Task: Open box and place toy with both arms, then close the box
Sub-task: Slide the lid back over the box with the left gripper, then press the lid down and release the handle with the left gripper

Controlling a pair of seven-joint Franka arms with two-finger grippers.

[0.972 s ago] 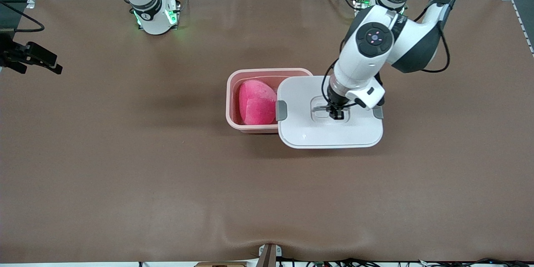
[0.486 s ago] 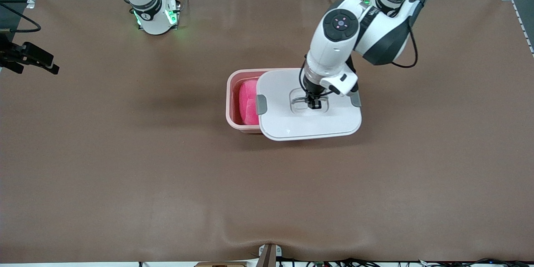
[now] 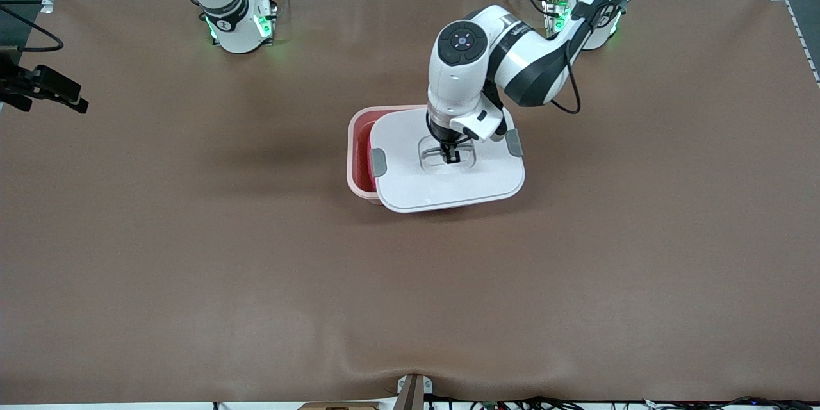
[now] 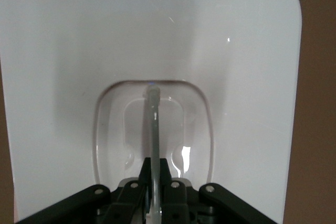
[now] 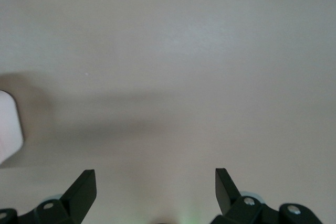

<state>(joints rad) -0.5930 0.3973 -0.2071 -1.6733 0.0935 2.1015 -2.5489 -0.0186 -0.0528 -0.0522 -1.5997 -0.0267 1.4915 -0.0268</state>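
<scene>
Since a second ago I have carried the lid from the left arm's end of the box toward the right arm's end, so it now covers most of the opening and only a strip at the box's nine o'clock side shows. The toy, plain to see a second ago, is now just a dark pink sliver in that gap; it sits inside the box at the table's centre.

The left gripper is over the middle of the lid, pinched tight on the thin clear handle in the lid's recess, and the lid hangs from it, overhanging the box at three and six o'clock. The right gripper has its jaws spread wide with nothing between them; that arm waits, parked over the table edge at nine o'clock in the front view.

By my reckoning the opening and the placing are done, and the closing is partway. I still have to shift the lid the rest of the way toward nine and twelve o'clock, square it to the rim, lower it and let go. The grey clips may then need pressing; I cannot tell how they latch.

The table is covered in a brown mat with a slight ripple at its six o'clock edge. Grey floor and metal framing show past twelve o'clock.
</scene>
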